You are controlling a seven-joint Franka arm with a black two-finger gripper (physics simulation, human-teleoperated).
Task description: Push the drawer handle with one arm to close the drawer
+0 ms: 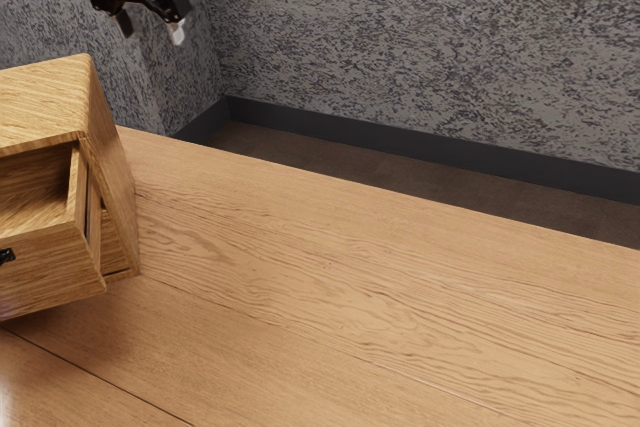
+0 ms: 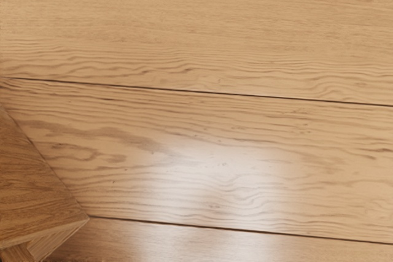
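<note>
High at the exterior view's upper left, my gripper (image 1: 151, 31) hangs open, its two fingertips apart with nothing between them. It is above and beyond the wooden cabinet (image 1: 45, 102), touching neither cabinet nor drawer. The drawer (image 1: 55, 265) stands pulled out of the cabinet's front, its inside partly showing. A small black handle (image 1: 7, 256) on the drawer front is cut by the exterior view's left edge. In the wrist view, a corner of the cabinet (image 2: 34, 188) appears; the handle cannot be made out there.
The wooden table (image 1: 360, 277) stretches from the cabinet toward the exterior view's right. Its far edge runs in front of a grey mottled wall (image 1: 420, 47) with a dark baseboard (image 1: 400, 152). Table planks (image 2: 215, 133) lie beneath my hand.
</note>
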